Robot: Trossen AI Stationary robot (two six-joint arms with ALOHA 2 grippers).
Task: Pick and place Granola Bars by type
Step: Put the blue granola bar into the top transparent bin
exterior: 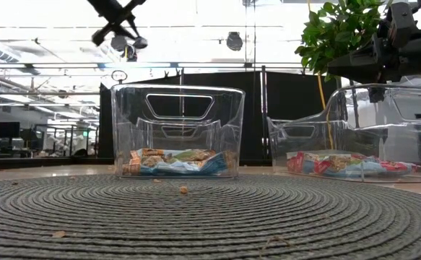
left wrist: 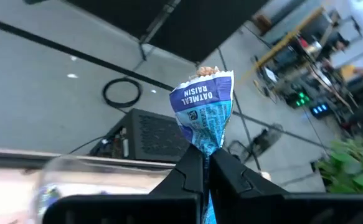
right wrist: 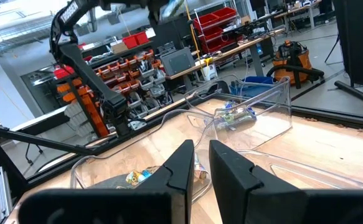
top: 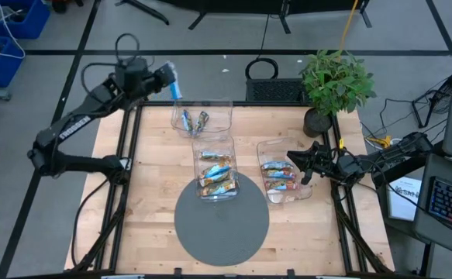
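My left gripper (top: 171,82) is raised over the table's far left and is shut on a blue-wrapped granola bar (left wrist: 205,109) marked "oatmeal raisin". It hangs just left of the far clear bin (top: 222,105), where a couple of bars (top: 194,120) lie. The middle bin (top: 232,143) holds several tan and blue bars (top: 215,172). The right bin (top: 260,147) holds several bars with red markings (top: 280,177). My right gripper (top: 301,163) hovers at the right bin's right side, its fingers (right wrist: 187,162) nearly together and empty. My left gripper pinches the blue bar's wrapper (left wrist: 207,148) between its two fingers, around the bar's middle. The bar sticks out past the fingertips along the fingers, and its torn end (left wrist: 207,71) points away from the gripper. The bar is lifted clear of table and bins.
A round grey woven mat (top: 222,225) lies at the table's near middle, with crumbs on it (exterior: 183,190). A potted plant (top: 334,81) stands at the far right corner. Black frame rails (top: 125,194) run along the table's left and right sides.
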